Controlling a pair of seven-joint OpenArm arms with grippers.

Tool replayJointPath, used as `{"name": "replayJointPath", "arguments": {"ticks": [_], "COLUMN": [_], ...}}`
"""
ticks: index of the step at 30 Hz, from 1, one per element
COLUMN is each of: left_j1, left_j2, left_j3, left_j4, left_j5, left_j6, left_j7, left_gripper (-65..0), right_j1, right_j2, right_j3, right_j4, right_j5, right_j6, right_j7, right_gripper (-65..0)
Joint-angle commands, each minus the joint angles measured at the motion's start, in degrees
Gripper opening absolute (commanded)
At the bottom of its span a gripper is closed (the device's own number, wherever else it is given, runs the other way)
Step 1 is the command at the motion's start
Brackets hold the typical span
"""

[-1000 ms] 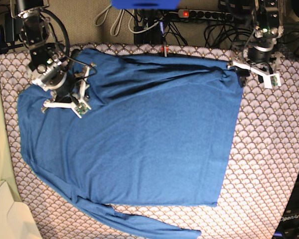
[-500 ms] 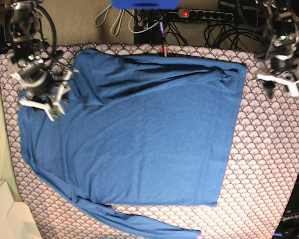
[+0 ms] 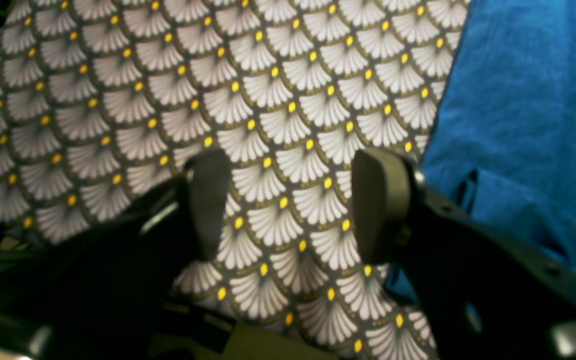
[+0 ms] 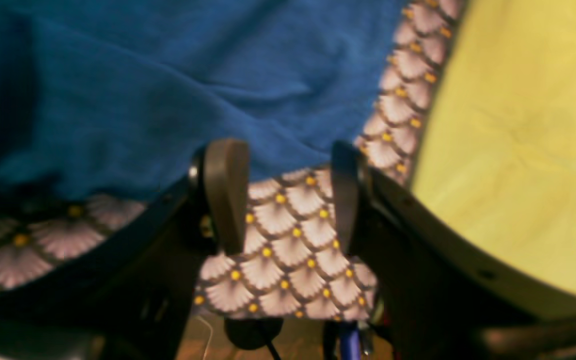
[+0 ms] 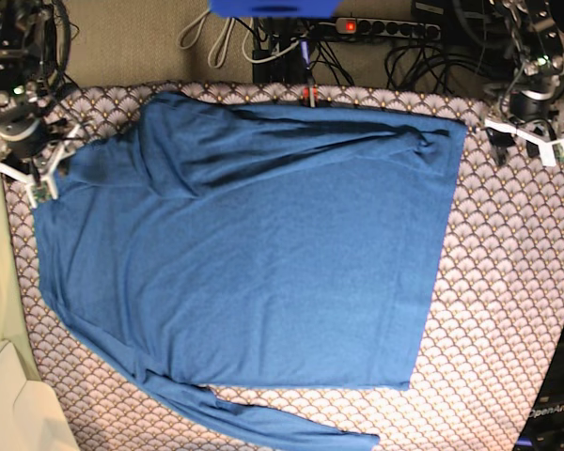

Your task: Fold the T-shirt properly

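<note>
One scallop-patterned cloth (image 5: 508, 310) across the whole table, under everything; spread flat on it, the blue T-shirt (image 5: 263, 254), one sleeve trailing to the near edge. Right gripper (image 4: 283, 195) at the far left corner, jaws apart, empty. Left gripper (image 3: 293, 205) far right, likewise parted over bare cloth

— What is the T-shirt (image 5: 263, 254) made of?
— Soft blue cloth. It looks matt and a bit fuzzy.
— And the patterned cloth (image 5: 508, 310) under it?
— Smooth cloth with printed grey-white shells and yellow dots.
— The gripper fingers (image 3: 208, 205)?
— Dark, smooth and matt, like plastic.
</note>
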State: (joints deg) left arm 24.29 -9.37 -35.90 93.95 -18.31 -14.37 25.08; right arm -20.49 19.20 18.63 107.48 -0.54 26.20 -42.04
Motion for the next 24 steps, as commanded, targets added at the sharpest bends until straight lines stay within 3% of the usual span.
{"name": "replayJointPath", "arguments": {"ticks": [1,8,14,24], "left_j1": [-0.5,-0.3,2.1,5.5], "left_j2": [-0.5,-0.3,3.3,-1.0], "left_j3": [-0.3,0.2,1.6,10.4], "left_j4": [0.9,0.9,1.5,4.6], "left_j5": [-0.5,-0.5,-0.5,-0.1], "left_j6": [0.2,-0.1,-0.3,-0.4], "left_j7": [-1.6,-1.6,-1.6,-1.7], "left_gripper": [-26.8,-26.9,-26.6,-26.9], "right_j1": [0.3,0.2,0.2,0.4], "right_j2": [0.9,0.6,0.5,0.6], "right_j3": [0.8,1.0,1.0,1.1], "right_j4": [0.8,0.0,-5.2,-7.7], "right_j5": [0.1,0.1,0.2,0.2], "right_j6": [0.1,0.1,0.1,0.1], "right_j7": [0.9,0.9,1.9,4.6], "right_gripper": [-37.3,-37.3,-37.3,-37.3]}}
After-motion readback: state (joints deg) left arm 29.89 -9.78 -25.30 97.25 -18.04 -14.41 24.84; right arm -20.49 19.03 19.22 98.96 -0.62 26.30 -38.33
